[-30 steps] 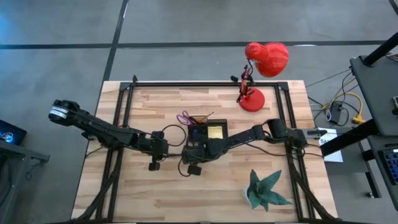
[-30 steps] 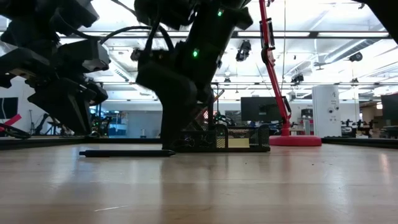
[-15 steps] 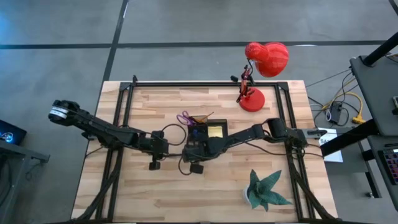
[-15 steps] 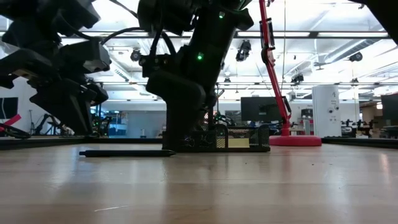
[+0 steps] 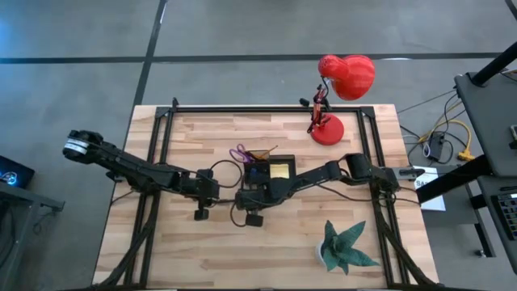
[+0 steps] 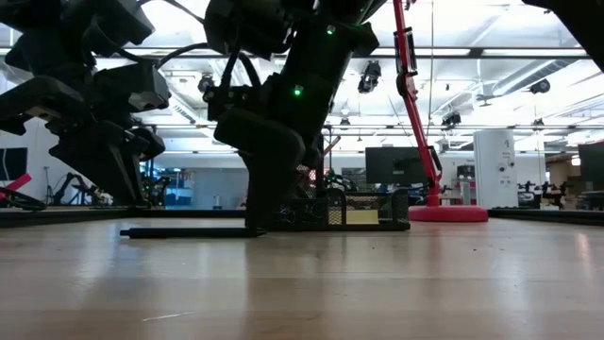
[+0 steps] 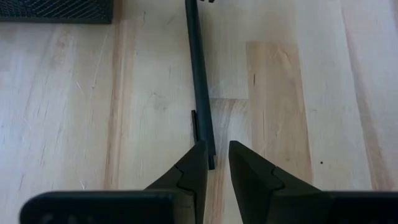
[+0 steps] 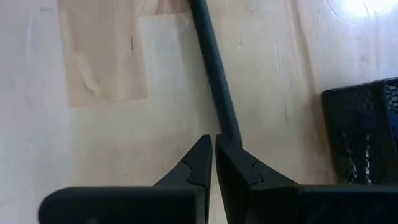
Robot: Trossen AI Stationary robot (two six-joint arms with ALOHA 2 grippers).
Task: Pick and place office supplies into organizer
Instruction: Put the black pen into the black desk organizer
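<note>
A thin dark pen (image 6: 189, 231) lies flat on the wooden table in front of the black mesh organizer (image 5: 269, 172). My right gripper (image 8: 214, 146) is shut and stands at the pen's end nearest the organizer (image 6: 257, 225). My left gripper (image 7: 216, 152) is open by a narrow gap and hovers just above the pen's other end (image 7: 210, 158), one finger on each side, touching nothing. The purple-handled scissors (image 5: 239, 153) and the yellow sticky-note pad (image 5: 280, 170) sit in the organizer. My right gripper comes from above, pointing down, its shut fingertips (image 8: 233, 155) set on the pen's end (image 8: 229, 130) nearest the organizer. The pen's tip runs under one finger, not between the two. The pen lies flat on the table along its whole length.
The red desk lamp's base (image 5: 329, 129) stands at the far right, and its pole (image 6: 415, 104) rises beside the organizer in the low view. The green paper plant (image 5: 343, 249) sits near the right front corner. Black frame rails (image 5: 157, 145) run along the table's left and right sides.
My right gripper's wrist has tipped a little lower and toward the table's left, while its fingertips have stayed at the pen's end. The pen lies where it was.
</note>
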